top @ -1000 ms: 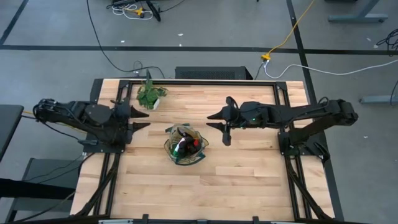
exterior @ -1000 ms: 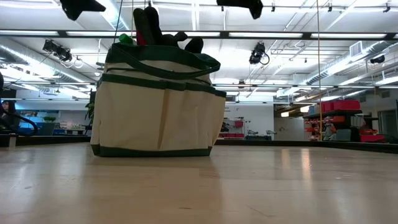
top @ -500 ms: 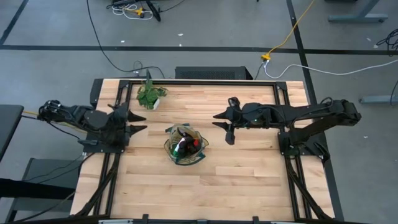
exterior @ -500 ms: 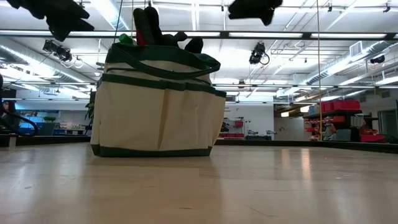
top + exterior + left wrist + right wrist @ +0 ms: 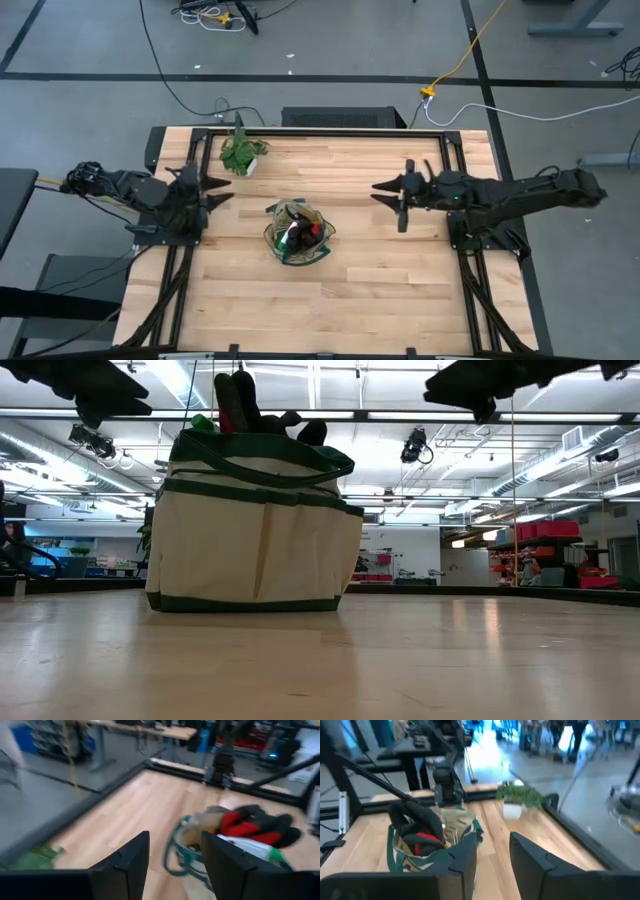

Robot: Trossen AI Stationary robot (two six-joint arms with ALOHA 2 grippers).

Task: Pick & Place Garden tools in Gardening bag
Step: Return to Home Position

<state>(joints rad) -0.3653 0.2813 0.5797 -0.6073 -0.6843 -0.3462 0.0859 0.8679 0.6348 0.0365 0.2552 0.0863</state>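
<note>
Dark left gripper [image 5: 222, 191] has drawn back to the table's left edge, fingers apart, nothing held. Plant [image 5: 240, 152] just beyond it, not part of the job. Bag [image 5: 250, 550] mid-table, upright; red gloves [image 5: 240, 824] and spray bottle [image 5: 250, 848] show in its open top. Right gripper [image 5: 378, 191] has pulled well away from the bag toward the right side, fingers spread, empty. No tool lies on the boards, so packing looks done and only the return to rest remains. Pale wood table [image 5: 350, 300]; grey floor with trailing cables [image 5: 470, 50]; bright strip-lit hall behind
</note>
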